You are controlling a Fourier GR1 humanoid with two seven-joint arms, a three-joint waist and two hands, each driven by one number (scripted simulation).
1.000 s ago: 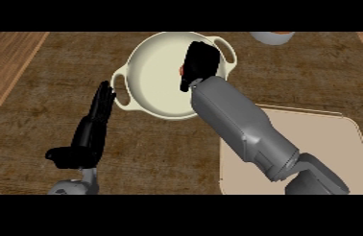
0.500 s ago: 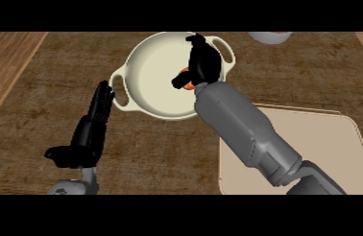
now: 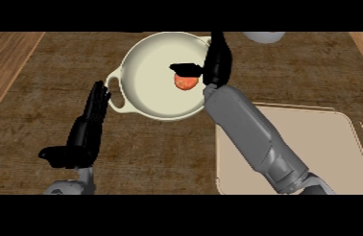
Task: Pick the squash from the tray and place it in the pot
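The orange squash (image 3: 186,82) lies inside the cream two-handled pot (image 3: 150,62), toward its right side. My right hand (image 3: 217,62) stands over the pot's right rim, fingers straight and pointing away, thumb stretched left just above the squash. It is open and nothing is curled round the squash. My left hand (image 3: 89,126) rests open on the counter to the lower left of the pot, fingers up. The beige tray (image 3: 319,148) lies at the lower right, partly hidden by my right forearm.
A pale round object (image 3: 264,36) shows at the top edge, right of the pot. The dark wooden counter (image 3: 163,153) spreads around pot and tray, with a lighter strip (image 3: 18,57) at the far left.
My right hand has straightened its fingers and shifted right toward the pot's rim. The squash, earlier hidden in the hand, now shows lying in the pot. The left hand has not moved.
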